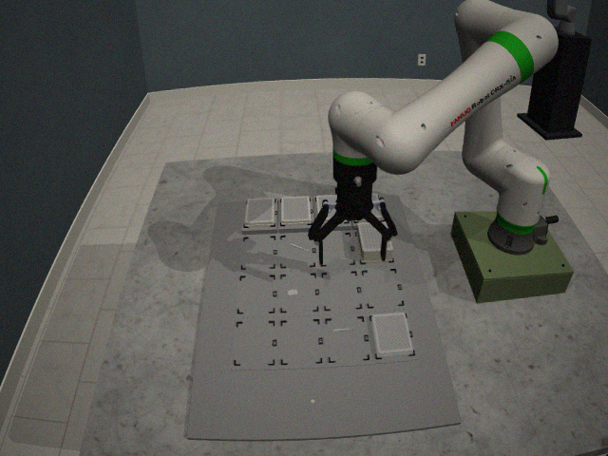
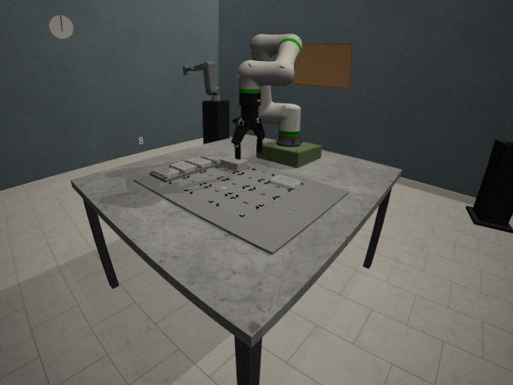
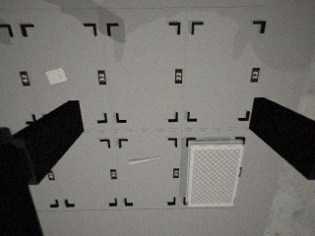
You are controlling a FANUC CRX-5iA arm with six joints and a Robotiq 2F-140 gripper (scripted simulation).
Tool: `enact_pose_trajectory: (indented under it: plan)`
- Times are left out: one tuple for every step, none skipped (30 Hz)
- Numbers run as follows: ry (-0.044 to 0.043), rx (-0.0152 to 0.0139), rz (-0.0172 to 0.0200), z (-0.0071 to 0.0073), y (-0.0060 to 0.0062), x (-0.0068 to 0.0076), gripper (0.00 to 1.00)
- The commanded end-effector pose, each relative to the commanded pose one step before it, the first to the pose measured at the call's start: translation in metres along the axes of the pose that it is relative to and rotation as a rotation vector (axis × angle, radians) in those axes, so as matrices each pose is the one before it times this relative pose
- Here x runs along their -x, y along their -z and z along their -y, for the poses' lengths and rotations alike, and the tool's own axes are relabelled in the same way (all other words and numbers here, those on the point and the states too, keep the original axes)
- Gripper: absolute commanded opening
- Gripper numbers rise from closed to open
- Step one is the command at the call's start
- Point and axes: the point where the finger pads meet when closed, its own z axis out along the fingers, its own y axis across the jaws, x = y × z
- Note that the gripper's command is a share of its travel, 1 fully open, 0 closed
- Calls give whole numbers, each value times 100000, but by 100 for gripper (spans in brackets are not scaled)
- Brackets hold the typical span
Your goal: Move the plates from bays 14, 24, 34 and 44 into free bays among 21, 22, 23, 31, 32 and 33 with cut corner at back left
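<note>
Pincer (image 1: 352, 259) (image 2: 248, 155) (image 3: 166, 114) released, spread wide, nothing grasped; four plates (image 1: 295, 210) (image 2: 189, 166) still in raised column 4; probable pickup next: fingers to be squared to plate, lowered vertically, kept off deep-well block (image 1: 374, 237) (image 2: 234, 163); cut corner to be kept back left.

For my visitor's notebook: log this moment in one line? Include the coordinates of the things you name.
pincer (image 1: 352, 259) (image 2: 248, 155) (image 3: 166, 114): open, holding nothing; four sealed plates (image 1: 259, 211) (image 2: 184, 167): column 4; fifth sealed plate (image 1: 392, 334) (image 2: 285, 180) (image 3: 214, 174): bay 11; deep-well block (image 1: 372, 237) (image 2: 231, 164): bay 13
</note>
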Motion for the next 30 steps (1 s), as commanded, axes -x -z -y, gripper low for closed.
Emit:
enact_pose_trajectory:
  plan:
    - [5,-269,-19,-673,-90,982,100]
    - [0,1,1,-245,-62,311,100]
    - [0,1,1,-245,-62,311,100]
    - [0,1,1,-245,-62,311,100]
    - [0,1,1,-245,-62,311,100]
    - [0,1,1,-245,-62,311,100]
    - [0,1,1,-245,-62,311,100]
    - [0,1,1,-245,-62,311,100]
    - [0,1,1,-245,-62,311,100]
    - [0,1,1,-245,-62,311,100]
    - [0,1,1,-245,-62,311,100]
    - [0,1,1,-245,-62,311,100]
    - [0,1,1,-245,-62,311,100]
    - [0,0,0,0,0,0,100]
    - [0,0,0,0,0,0,100]
    - [0,1,1,-245,-63,311,100]
    - [0,1,1,-245,-62,311,100]
    - [0,1,1,-245,-62,311,100]
    - [0,1,1,-245,-62,311,100]
    - [0,1,1,-245,-62,311,100]
    - [0,1,1,-245,-62,311,100]
    - [0,1,1,-245,-62,311,100]
    - [0,1,1,-245,-62,311,100]
    - [0,1,1,-245,-62,311,100]
    - [0,1,1,-245,-62,311,100]
    - [0,1,1,-245,-62,311,100]
    - [0,1,1,-245,-62,311,100]
    - [0,1,1,-245,-62,311,100]
    - [0,1,1,-245,-62,311,100]
    - [0,1,1,-245,-62,311,100]
